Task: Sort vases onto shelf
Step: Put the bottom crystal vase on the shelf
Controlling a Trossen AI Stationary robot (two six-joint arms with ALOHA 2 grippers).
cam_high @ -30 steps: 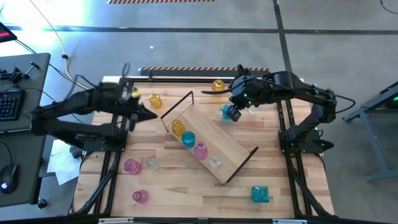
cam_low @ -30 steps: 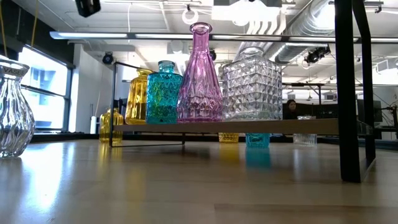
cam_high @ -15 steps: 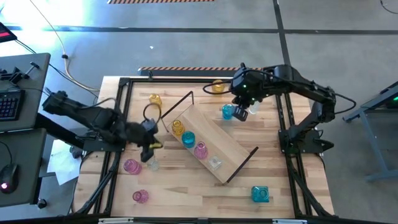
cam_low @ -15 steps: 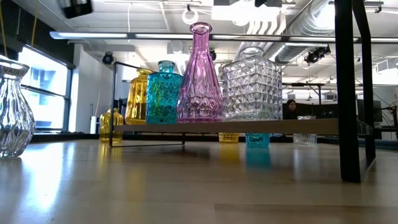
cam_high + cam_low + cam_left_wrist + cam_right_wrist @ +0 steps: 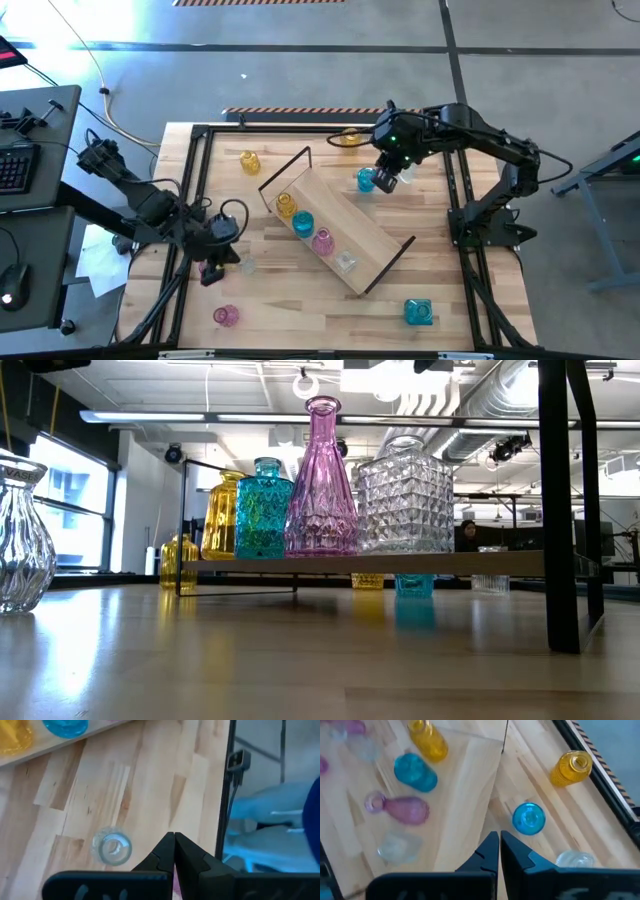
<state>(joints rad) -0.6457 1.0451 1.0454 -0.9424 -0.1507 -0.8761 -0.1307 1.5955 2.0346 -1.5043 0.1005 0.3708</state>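
Wood desk [image 5: 300, 300]: slatted light boards inside a black frame, filling the middle of the high view.
Shelf [image 5: 355, 235]: a long pale board lying on the diagonal at the centre of the desk, with black metal loops at its upper-left and lower-right ends.
Vases on the shelf: four in a row along its lower-left edge, which are an amber vase [image 5: 286, 205], a teal vase [image 5: 303, 223], a pink vase [image 5: 322, 241] and a clear vase [image 5: 345, 262].
Same row in the low view: amber, teal, tall pink bottle [image 5: 322, 480] and faceted clear block [image 5: 404, 498], upright on the raised board.
Loose vases: a yellow one [image 5: 249, 162] at upper left; another yellow [image 5: 350, 138] at top centre; a blue one [image 5: 366, 180] just below it, off the shelf; a pink one [image 5: 226, 315] at lower left; a square teal one [image 5: 418, 312] at lower right; a small clear one [image 5: 112, 847] on bare wood.
Left claw [image 5: 212, 272]: low at the desk's lower left, tips pressed together on nothing, with the small clear vase just beside it.
Right claw [image 5: 384, 182]: at upper centre-right, just beside the blue vase, tips together and empty.
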